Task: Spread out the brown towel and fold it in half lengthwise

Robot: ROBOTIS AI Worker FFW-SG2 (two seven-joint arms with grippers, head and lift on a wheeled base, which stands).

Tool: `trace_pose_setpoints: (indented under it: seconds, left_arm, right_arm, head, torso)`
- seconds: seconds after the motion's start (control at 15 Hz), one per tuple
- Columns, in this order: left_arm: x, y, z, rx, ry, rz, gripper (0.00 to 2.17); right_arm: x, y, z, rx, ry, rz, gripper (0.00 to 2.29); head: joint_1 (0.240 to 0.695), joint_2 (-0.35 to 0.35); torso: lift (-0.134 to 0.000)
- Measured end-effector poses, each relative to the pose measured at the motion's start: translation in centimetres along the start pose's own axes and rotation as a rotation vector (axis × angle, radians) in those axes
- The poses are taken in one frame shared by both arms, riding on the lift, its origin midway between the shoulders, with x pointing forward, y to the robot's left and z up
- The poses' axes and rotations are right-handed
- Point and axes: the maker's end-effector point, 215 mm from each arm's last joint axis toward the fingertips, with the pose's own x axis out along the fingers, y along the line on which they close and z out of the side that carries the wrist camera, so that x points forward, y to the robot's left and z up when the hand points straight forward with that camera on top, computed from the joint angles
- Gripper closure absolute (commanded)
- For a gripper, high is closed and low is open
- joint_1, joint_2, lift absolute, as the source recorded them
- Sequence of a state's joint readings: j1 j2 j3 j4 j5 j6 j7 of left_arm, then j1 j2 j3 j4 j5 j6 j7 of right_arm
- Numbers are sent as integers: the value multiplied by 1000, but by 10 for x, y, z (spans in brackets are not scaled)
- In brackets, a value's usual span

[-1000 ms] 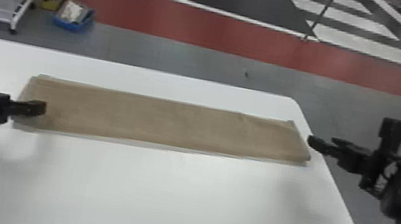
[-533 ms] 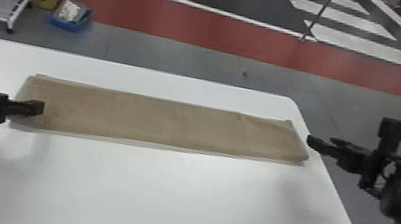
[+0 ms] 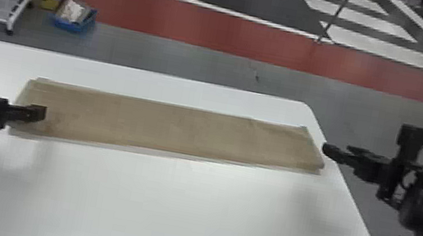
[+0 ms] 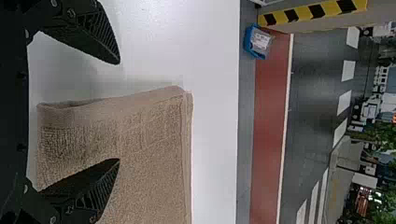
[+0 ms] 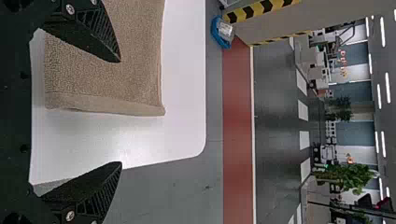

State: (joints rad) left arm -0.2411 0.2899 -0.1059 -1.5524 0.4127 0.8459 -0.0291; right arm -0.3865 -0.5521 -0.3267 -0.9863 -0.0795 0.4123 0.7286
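As a white table (image 3: pixel 181 214) is put to use, the brown towel (image 3: pixel 171 127) is seen laid in a long, flat strip from beneath the left gripper (image 4: pixel 117 111) to just beside the right gripper (image 5: pixel 120 112). No clear shift of towel or grippers is noted over the last second, so the lengthwise fold is judged all but complete. Both pairs of fingers (image 4: pixel 100 37) are held apart, with nothing clamped. The pile is smoothed, a thin lower layer (image 3: pixel 93 144) is bared along one long side, and a faint crease (image 3: pixel 251 123) is shown toward the right gripper.
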Motion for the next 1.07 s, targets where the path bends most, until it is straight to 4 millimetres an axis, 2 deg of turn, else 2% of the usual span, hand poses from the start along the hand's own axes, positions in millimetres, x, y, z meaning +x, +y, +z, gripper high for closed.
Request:
trace_pose_setpoints:
  seconds: [1.07]
  left_arm:
    - [0,-2,2,1,-4,-3,174]
  right_arm:
    - [-1,-3,6,-7,-21,-5,107]
  head:
    - [695,-285]
  torso:
    - [-128]
